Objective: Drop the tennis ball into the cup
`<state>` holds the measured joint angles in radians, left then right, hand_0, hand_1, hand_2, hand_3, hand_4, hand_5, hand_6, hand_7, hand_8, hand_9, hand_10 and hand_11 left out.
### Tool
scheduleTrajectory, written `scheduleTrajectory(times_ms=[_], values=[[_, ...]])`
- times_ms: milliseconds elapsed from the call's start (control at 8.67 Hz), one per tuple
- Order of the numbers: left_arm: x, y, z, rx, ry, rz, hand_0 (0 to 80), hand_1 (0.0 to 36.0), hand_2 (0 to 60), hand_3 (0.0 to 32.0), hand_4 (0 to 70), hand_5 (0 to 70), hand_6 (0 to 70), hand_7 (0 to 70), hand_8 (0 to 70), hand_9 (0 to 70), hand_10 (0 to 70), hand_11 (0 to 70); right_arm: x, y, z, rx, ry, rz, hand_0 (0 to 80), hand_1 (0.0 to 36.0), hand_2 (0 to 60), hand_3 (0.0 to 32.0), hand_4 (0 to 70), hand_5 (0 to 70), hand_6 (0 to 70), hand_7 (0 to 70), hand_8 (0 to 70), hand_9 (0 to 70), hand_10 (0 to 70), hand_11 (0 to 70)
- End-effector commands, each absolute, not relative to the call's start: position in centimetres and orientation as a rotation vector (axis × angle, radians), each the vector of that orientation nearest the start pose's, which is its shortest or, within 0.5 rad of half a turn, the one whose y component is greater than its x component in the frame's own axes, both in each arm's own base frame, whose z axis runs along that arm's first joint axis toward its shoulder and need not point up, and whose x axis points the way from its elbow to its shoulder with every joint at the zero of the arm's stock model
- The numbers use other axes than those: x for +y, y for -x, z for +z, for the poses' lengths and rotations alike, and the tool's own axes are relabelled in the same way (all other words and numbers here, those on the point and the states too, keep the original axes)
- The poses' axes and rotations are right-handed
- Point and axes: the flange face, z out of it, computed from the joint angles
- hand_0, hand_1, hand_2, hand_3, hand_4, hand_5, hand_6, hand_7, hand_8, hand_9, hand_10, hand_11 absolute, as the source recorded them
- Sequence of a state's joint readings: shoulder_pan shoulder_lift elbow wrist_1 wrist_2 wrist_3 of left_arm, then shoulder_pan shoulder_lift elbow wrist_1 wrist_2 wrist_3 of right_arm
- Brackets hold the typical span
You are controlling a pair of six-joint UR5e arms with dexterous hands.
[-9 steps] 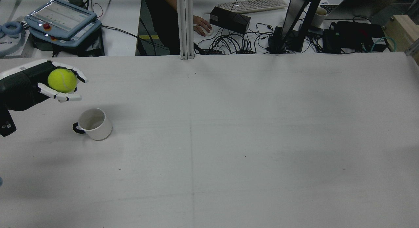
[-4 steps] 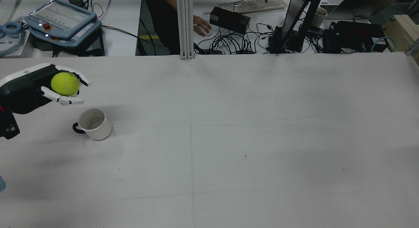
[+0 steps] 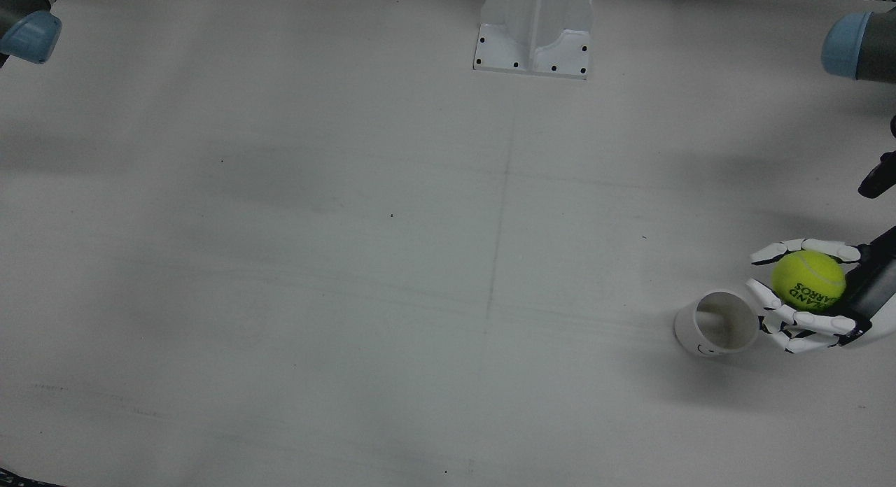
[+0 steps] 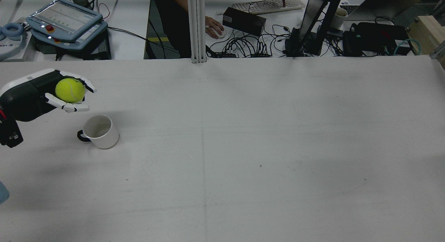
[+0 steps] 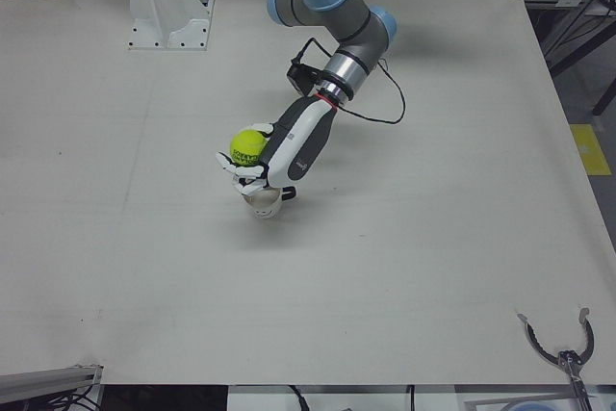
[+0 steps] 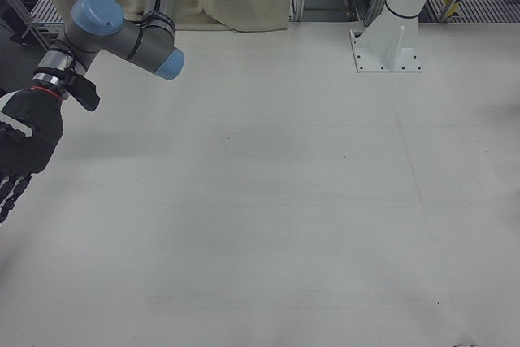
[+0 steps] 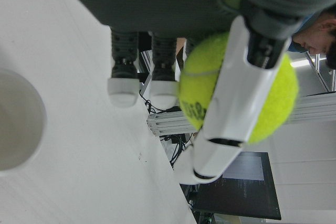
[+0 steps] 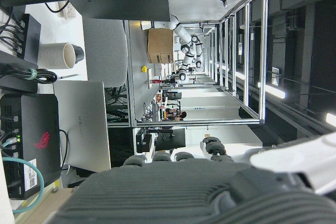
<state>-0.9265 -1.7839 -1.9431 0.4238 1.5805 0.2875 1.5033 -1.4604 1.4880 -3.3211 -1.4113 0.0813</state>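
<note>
We see the yellow tennis ball [image 4: 70,90] up in the air, sitting in the left hand [image 4: 52,92]. The white fingers [image 3: 805,247] curl around the ball on two sides and hold it. In the front view we can read dark letters on the ball [image 3: 808,280]. The ball is not in the cup.

The white cup [image 4: 100,131] stands upright on the table [image 4: 243,148], just beside the hand and lower than it. Its mouth is open to the top and we see nothing inside it. It has a dark handle [image 4: 82,136] on the side toward the robot's left. In the front view the fingertips [image 3: 759,294] come close to the cup's rim [image 3: 724,312], and we cannot tell if they touch. In the left-front view the hand [image 5: 279,153] covers part of the cup [image 5: 264,203].

Nothing but the hand's fingers stands between the ball and the cup.

The right hand [image 6: 20,148] shows at the edge of the right-front view, far from the cup. It holds nothing we can see, but we cannot tell how wide its fingers are.

A white mount [image 3: 533,29] stands at the robot's side of the table. Past the other side, beyond the table, are a blue tablet [image 4: 66,21], a keyboard [image 4: 267,5] and a mess of black cables [image 4: 247,47].
</note>
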Motion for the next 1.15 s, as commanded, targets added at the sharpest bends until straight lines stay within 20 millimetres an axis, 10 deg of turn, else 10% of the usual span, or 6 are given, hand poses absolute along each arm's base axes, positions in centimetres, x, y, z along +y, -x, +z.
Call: scheduleTrajectory(times_ms=[0, 231, 462, 1038], values=[[-51.7, -22.6, 45.5, 2.036, 0.392, -1.484, 80.0, 36.0, 60.0, 0.0, 55.4, 20.4, 27.7, 70.0, 51.9, 70.0, 47.1, 69.1, -53.0, -11.4, 68.8, 1.977, 0.036, -2.292, 0.0, 0.0, 0.0, 0.0, 0.0, 0.0, 0.0, 0.0, 0.0, 0.0, 0.0, 0.0], [-51.7, -22.6, 45.5, 2.042, 0.395, -1.476, 71.4, 36.0, 34.8, 0.0, 18.0, 11.3, 8.1, 16.8, 9.4, 14.1, 11.3, 19.6, -53.0, -11.4, 68.8, 1.977, 0.036, -2.292, 0.0, 0.0, 0.0, 0.0, 0.0, 0.0, 0.0, 0.0, 0.0, 0.0, 0.0, 0.0], [-51.7, -22.6, 45.3, 2.052, 0.407, -1.474, 63.4, 36.0, 36.8, 0.0, 6.1, 10.5, 4.9, 4.3, 4.0, 5.6, 6.7, 13.0, -53.0, -11.4, 68.8, 1.977, 0.036, -2.292, 0.0, 0.0, 0.0, 0.0, 0.0, 0.0, 0.0, 0.0, 0.0, 0.0, 0.0, 0.0], [-51.7, -19.7, 42.9, 2.102, 0.41, -1.472, 62.3, 36.0, 41.4, 0.0, 3.7, 10.4, 4.3, 1.9, 2.5, 3.3, 5.6, 11.6, -53.0, -11.4, 68.8, 1.977, 0.036, -2.292, 0.0, 0.0, 0.0, 0.0, 0.0, 0.0, 0.0, 0.0, 0.0, 0.0, 0.0, 0.0]])
